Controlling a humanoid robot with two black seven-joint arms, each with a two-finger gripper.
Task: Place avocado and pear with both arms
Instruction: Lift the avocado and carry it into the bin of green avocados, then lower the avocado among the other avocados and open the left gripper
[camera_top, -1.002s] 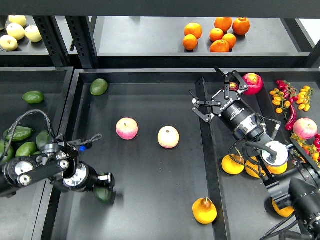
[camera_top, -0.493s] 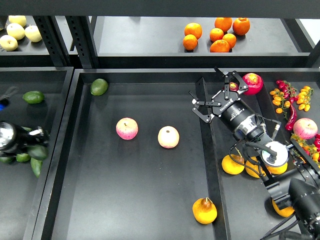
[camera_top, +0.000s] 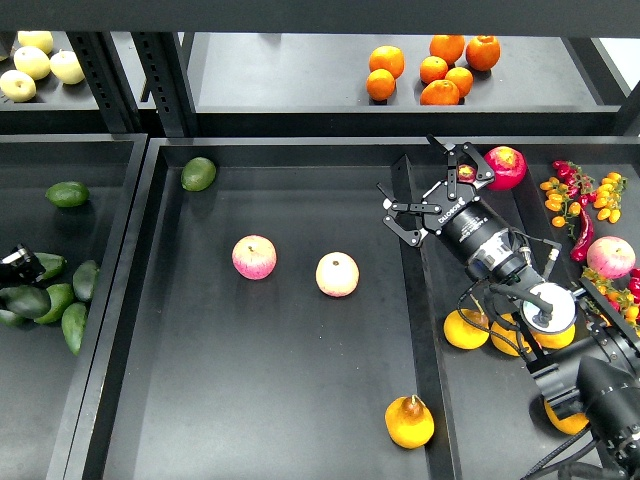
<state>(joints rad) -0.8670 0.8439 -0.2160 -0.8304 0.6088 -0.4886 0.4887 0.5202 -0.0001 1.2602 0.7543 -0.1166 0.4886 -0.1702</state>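
Pear (camera_top: 409, 422): squat, yellow-orange, brown-stemmed, upright.

two apples (camera_top: 254, 257) lie side by side mid-tray, the pear (camera_top: 409, 422) nearer, right of them.

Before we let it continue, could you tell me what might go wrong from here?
The pear lies at the centre tray's front edge, beside the divider, so a reaching tool could clip the wall. The left tool sits amid several similar avocados, so the one it holds might knock the others. The open right tool hovers over the divider.
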